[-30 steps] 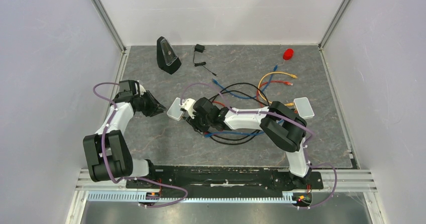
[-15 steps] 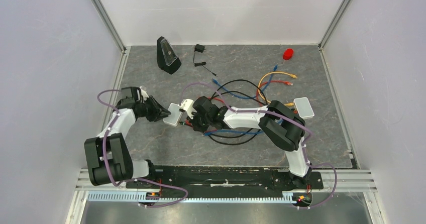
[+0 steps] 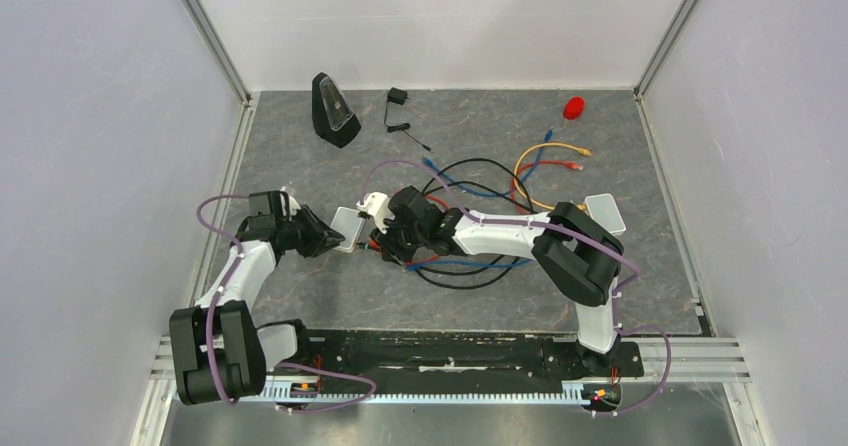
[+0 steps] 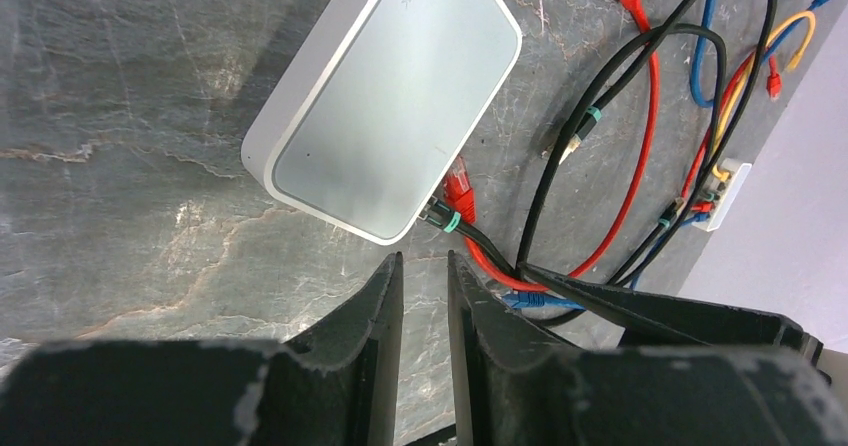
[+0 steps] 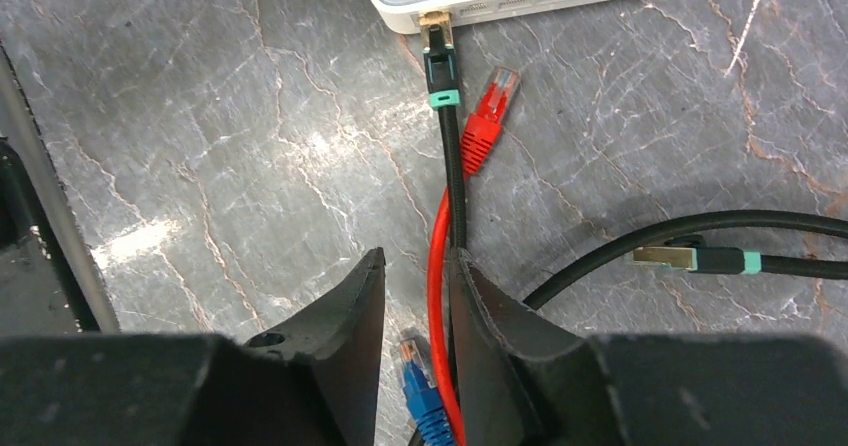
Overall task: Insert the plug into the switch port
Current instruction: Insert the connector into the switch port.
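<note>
Grey-white rounded switch (image 4: 390,106), black ribbed plug (image 5: 440,66)

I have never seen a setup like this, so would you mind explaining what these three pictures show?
These are two robot arms bolted to the near edge of a grey marbled table, each ending in a two-finger gripper. The wide picture is from a fixed camera overhead; the other two come from cameras on the wrists. On the table lie a small white network switch, a tangle of coloured cables, a black wedge-shaped device, a small power adapter, a red round object and a second white box. The left gripper and right gripper face the switch from opposite sides, jaws slightly apart, gripping nothing visible. A black cable's teal-banded plug seems to sit in the switch's end port; a red plug lies loose beside it.
</note>
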You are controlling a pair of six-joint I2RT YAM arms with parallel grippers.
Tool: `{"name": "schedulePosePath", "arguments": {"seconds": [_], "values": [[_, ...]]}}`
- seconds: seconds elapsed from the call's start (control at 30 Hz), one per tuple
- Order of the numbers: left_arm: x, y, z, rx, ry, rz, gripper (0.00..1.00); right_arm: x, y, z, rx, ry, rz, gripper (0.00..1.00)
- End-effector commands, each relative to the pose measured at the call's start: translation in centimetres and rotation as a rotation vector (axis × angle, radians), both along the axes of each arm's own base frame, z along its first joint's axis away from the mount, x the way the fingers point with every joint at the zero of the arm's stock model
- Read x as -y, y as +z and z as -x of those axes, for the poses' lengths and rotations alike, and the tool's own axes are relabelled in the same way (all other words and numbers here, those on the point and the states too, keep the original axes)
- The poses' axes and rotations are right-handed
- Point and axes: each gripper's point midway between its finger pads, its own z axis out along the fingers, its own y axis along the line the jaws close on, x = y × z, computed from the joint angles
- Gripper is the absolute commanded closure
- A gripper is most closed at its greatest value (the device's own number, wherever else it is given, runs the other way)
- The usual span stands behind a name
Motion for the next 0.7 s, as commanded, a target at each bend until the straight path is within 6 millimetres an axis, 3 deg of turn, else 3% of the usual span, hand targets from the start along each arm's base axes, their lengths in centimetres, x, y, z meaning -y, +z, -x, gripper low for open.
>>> {"name": "schedulePosePath", "arguments": {"seconds": [0.0,0.67], "values": [[-0.3,0.2,-0.7,0.025,0.043,-0.023,0.71,-1.2,1.7,0.7,-0.017,0.016,-0.076,0.69],[0.8,-1.7,-1.3,0.019,0.051,0.007,0.72,-1.6,-2.4,-0.2,-0.038,-0.014,-0.003,0.69]]}}
